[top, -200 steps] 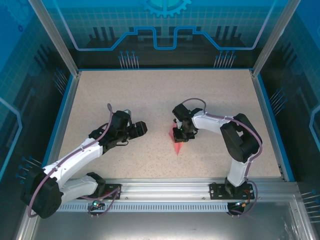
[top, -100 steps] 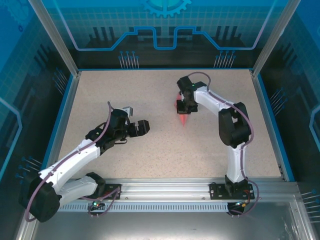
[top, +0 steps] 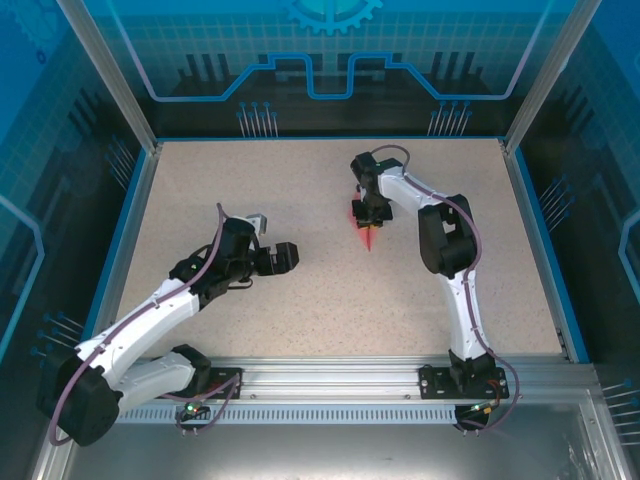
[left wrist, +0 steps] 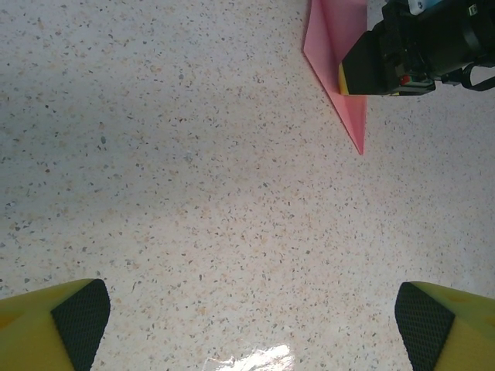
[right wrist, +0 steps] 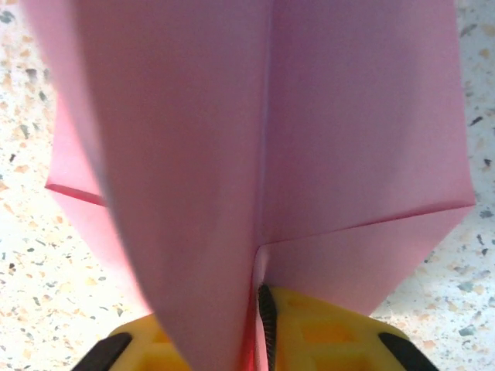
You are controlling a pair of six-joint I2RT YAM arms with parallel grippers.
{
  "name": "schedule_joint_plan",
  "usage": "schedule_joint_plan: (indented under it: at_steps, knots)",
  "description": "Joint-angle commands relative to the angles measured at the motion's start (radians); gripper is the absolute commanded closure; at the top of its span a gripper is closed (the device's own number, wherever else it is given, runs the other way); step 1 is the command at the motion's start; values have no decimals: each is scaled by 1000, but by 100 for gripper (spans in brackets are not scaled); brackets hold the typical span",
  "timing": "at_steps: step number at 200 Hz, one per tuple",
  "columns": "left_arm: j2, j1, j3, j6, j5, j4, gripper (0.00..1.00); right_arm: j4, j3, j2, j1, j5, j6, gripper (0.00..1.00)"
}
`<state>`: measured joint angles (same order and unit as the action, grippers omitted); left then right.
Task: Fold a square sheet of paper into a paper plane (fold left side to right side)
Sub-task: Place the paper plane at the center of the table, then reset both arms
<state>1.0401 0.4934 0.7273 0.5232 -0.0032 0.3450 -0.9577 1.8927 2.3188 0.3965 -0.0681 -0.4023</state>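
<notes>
Holding the paper plane (top: 368, 236) by its centre fold, far and right of centre on the bench (top: 300, 180), nose toward the near edge, probably to keep the wings together for setting down. Narrow at the right jaws, pinching that fold; spread wide at the left jaws, well apart to the near left, holding nothing.

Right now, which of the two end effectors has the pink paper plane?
The right end effector: the paper plane sits between its jaws. The left end effector is wide open, holding nothing.
</notes>
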Motion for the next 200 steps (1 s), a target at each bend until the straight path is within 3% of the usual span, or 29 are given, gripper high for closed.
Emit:
schedule_joint_plan:
  at_steps: [1,76,131,173,200]
  knots:
    - [-7,-7,44,-22,7,25,1,-55,6,40,-11,18,13,77]
    - [47,-38,91,9,56,11,1,-69,3,-36,-1,0,18,72]
    - [67,-151,119,42,136,28,1,-127,-5,-129,15,-31,25,62]
    - [49,-247,141,34,148,45,1,-138,-119,-320,33,-75,47,49]
    - [14,-313,136,5,80,33,1,-63,-262,-510,23,-132,103,38]
